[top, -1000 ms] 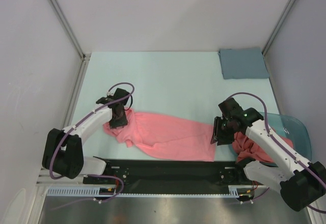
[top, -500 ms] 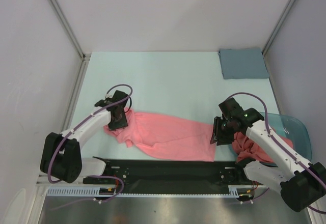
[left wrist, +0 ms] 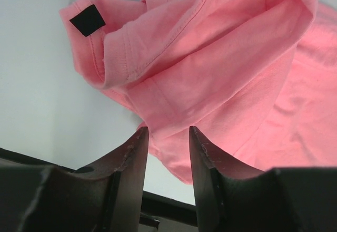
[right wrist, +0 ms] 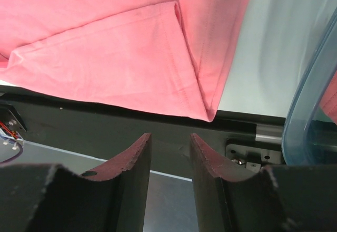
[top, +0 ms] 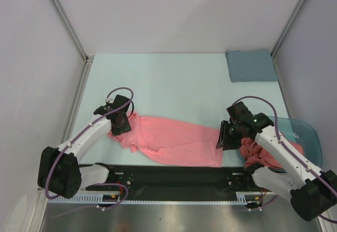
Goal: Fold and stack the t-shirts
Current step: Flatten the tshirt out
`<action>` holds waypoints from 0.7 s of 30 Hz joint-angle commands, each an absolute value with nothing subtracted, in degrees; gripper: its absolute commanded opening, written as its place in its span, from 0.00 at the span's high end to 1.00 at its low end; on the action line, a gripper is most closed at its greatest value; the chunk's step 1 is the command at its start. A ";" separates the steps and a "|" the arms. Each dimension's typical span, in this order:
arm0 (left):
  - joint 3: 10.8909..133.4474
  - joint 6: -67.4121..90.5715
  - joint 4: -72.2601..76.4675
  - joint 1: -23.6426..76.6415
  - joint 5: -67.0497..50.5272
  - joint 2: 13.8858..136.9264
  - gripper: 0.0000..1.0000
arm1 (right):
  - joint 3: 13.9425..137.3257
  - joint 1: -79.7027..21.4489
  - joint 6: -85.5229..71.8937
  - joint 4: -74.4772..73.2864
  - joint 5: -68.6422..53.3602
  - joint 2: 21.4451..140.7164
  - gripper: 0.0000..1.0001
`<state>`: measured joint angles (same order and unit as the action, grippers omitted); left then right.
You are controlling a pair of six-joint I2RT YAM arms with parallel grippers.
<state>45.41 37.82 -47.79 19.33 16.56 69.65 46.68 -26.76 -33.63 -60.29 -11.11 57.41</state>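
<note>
A salmon-pink t-shirt [top: 168,139] lies spread and rumpled across the near part of the table. My left gripper [top: 120,122] hovers over its left end, open and empty. In the left wrist view the shirt [left wrist: 226,68] shows a folded hem with a small black tag [left wrist: 87,19], just beyond my gripper [left wrist: 168,137]. My right gripper [top: 225,137] is open and empty at the shirt's right end. In the right wrist view the shirt's corner [right wrist: 131,58] lies just ahead of my gripper [right wrist: 169,139]. Another pink t-shirt [top: 263,153] is bunched in the teal tub [top: 308,132].
A grey-blue folded cloth [top: 251,65] lies at the back right corner. A black rail [top: 174,176] runs along the near table edge, under the shirt's near hem. White walls enclose the table on the left, back and right.
My left gripper has shifted slightly left and nearer over the shirt's left end, with its arm swinging outward. My right gripper has barely moved. The shirt has not moved.
</note>
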 commanded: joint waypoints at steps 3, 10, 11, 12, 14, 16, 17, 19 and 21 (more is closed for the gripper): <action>44.21 35.60 -45.09 18.98 16.52 70.66 0.59 | 46.58 -26.72 -34.45 -58.89 -11.69 56.07 0.60; 43.42 35.07 -44.21 18.98 16.26 71.89 0.57 | 46.14 -26.72 -34.72 -58.62 -11.60 55.64 0.59; 43.33 34.98 -43.69 18.98 16.35 72.16 0.58 | 46.06 -26.54 -34.80 -58.54 -11.69 55.55 0.59; 43.07 34.81 -43.51 18.98 16.43 72.59 0.59 | 46.05 -26.72 -34.72 -58.54 -11.60 55.55 0.59; 42.98 34.72 -43.16 18.98 16.52 72.95 0.62 | 45.79 -26.63 -34.80 -58.54 -11.52 55.46 0.59; 42.80 34.72 -42.98 18.98 16.61 73.21 0.65 | 45.70 -26.63 -34.72 -58.36 -11.60 55.46 0.59; 42.72 34.72 -42.80 18.98 16.61 73.21 0.66 | 45.79 -26.72 -34.72 -58.36 -11.69 55.55 0.59; 42.71 34.80 -42.72 18.98 16.61 73.21 0.71 | 45.70 -26.63 -34.63 -58.53 -11.60 55.37 0.59; 43.06 34.80 -42.98 18.90 16.61 73.04 0.76 | 45.53 -26.63 -34.63 -58.53 -11.51 55.28 0.59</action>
<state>42.85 35.51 -44.01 19.31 16.23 73.21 45.76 -26.76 -34.15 -59.20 -11.42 56.40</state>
